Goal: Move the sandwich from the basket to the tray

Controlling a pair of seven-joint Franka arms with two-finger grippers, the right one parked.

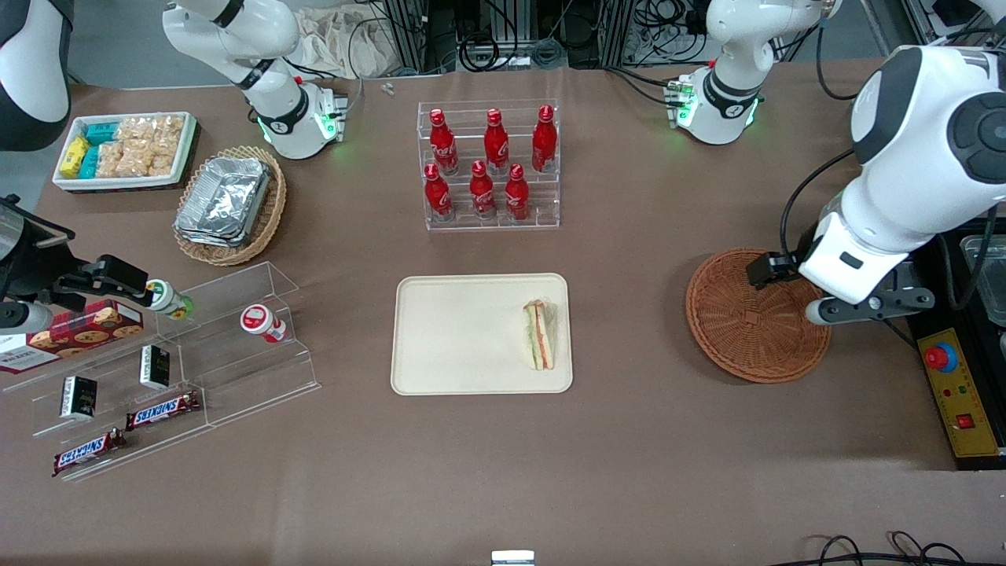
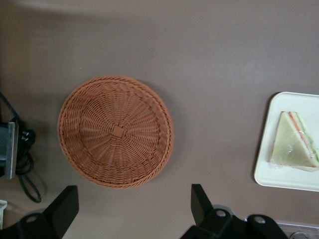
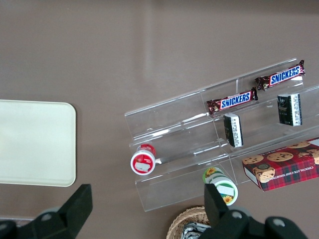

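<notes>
Sandwich (image 1: 539,336) standing on the tray (image 1: 456,338), close against the rim at the working arm's end. Bare brown table (image 1: 629,330) between tray and basket (image 1: 747,330). Gripper (image 2: 132,206) poised high over the basket, fingers (image 2: 64,208) spread wide, holding nothing. Fingertips hidden in the front view.

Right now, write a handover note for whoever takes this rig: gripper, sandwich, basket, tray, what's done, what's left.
Gripper: open, holding nothing, hovering above the basket.
Basket: nothing in it.
Sandwich: standing on its edge on the tray, close to the rim on the working arm's side, fully inside.
Done: sandwich moved from basket to tray and released.
Left: nothing for the sandwich; at most, bring the arm back to rest.
</notes>
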